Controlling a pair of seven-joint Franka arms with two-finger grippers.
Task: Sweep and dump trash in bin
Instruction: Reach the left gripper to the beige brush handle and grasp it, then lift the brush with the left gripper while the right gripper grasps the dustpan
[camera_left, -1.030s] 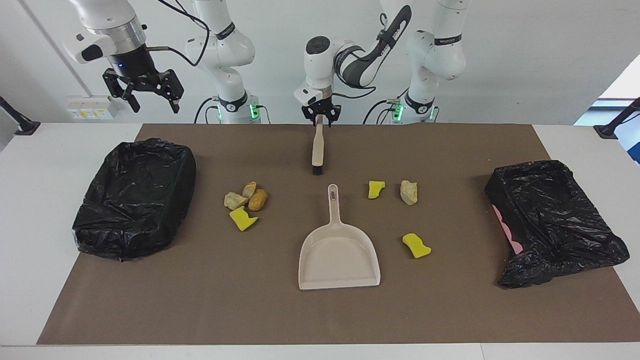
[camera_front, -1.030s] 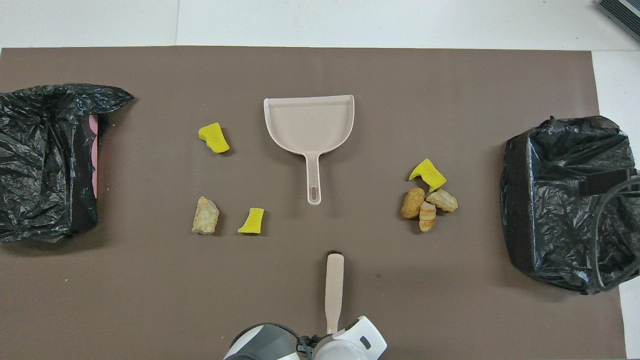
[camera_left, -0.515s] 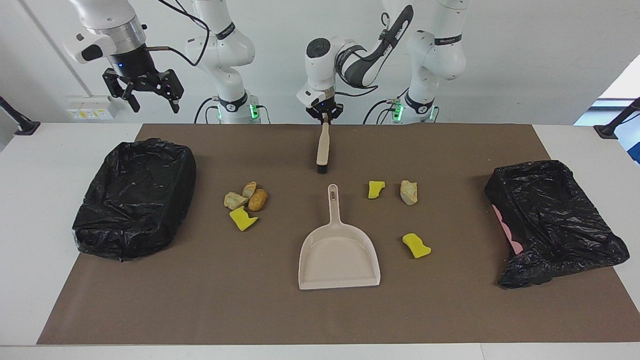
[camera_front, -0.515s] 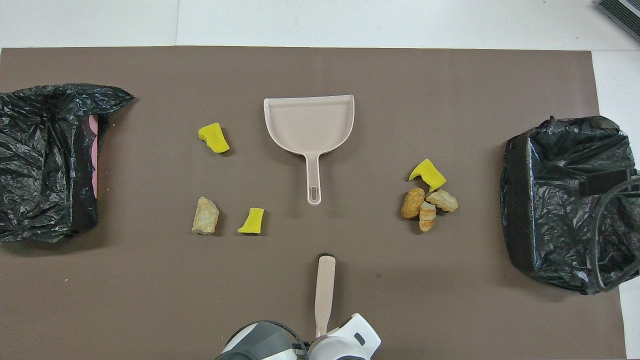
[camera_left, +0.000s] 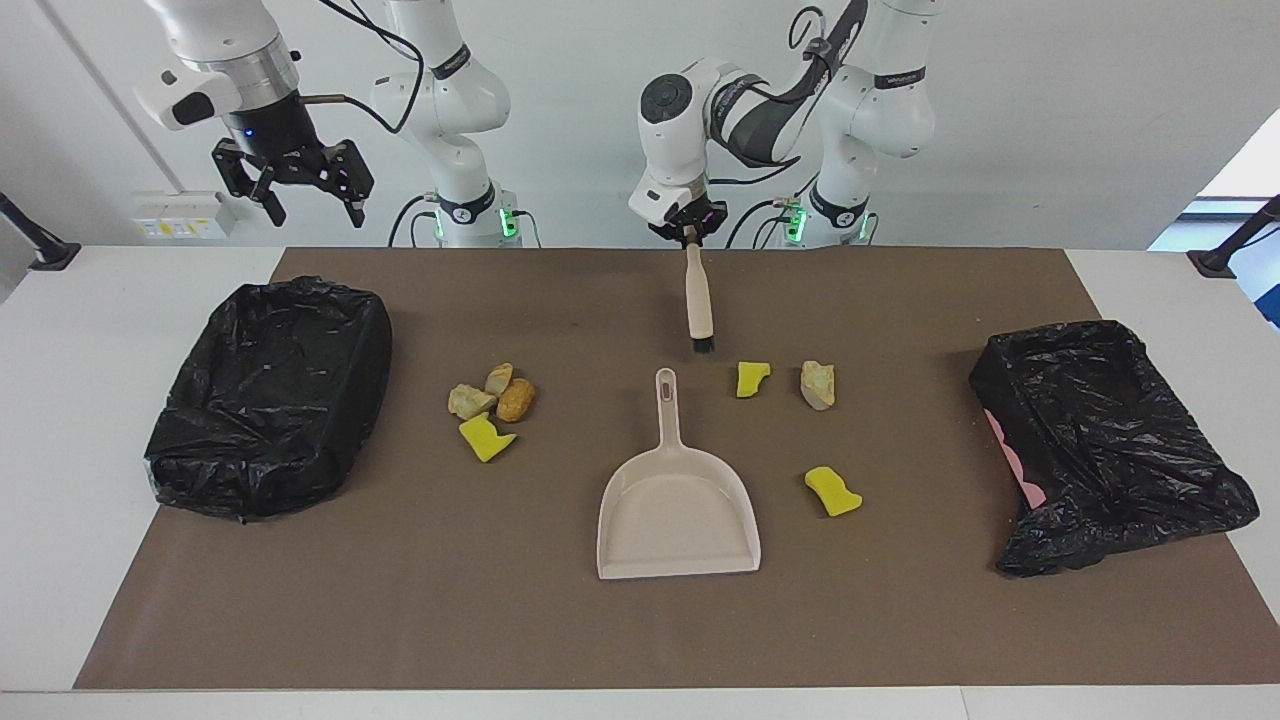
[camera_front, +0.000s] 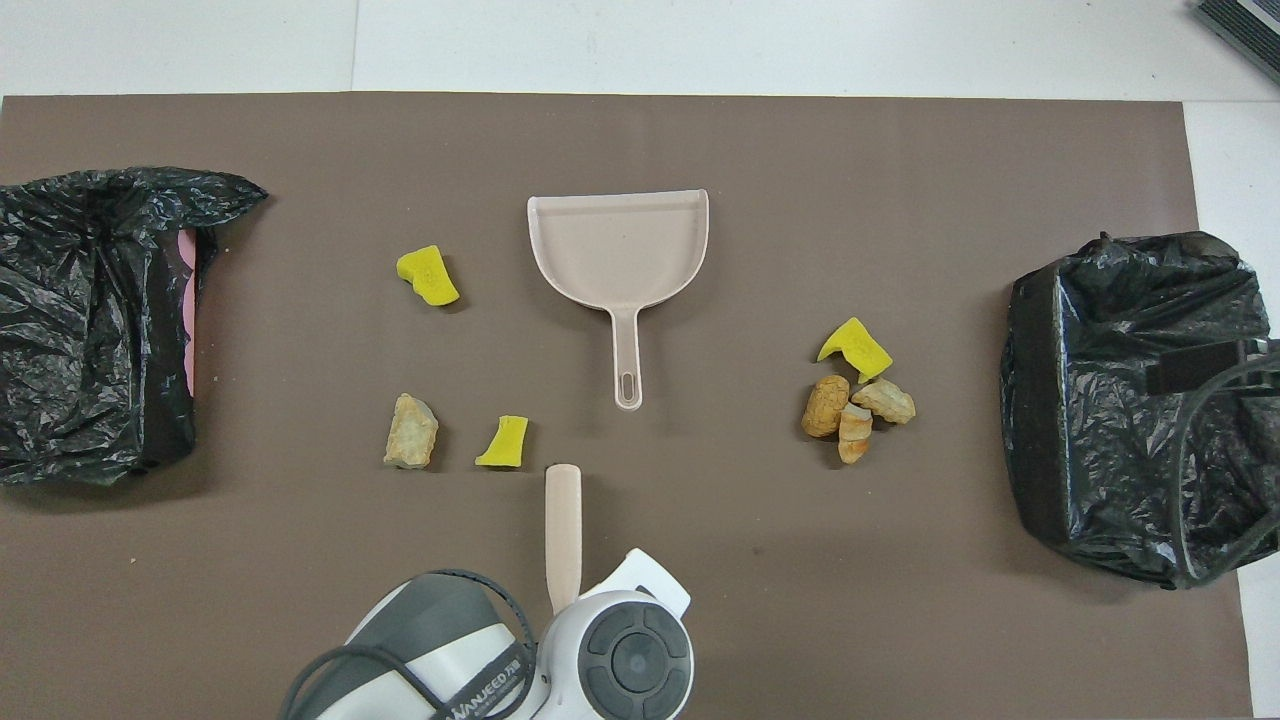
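– Where does the trash (camera_left: 492, 405) lie?
– In two loose groups on the brown mat (camera_left: 400, 600). Toward the right arm's end, three tan-to-orange crusty lumps (camera_front: 852, 410) huddle touching, a yellow sponge scrap (camera_front: 855, 349) just beside them.
– And the rest?
– Toward the left arm's end: a yellow sponge piece (camera_left: 751, 378), a pale rocky lump (camera_left: 817, 384) near it, and another yellow sponge (camera_left: 832, 491) farther from the robots.

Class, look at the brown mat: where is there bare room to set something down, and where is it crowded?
Bare: the mat's strip farthest from the robots, past the dustpan. Crowded: the cluster of four trash scraps and the three scraps beside the dustpan's handle, where the held brush hangs.
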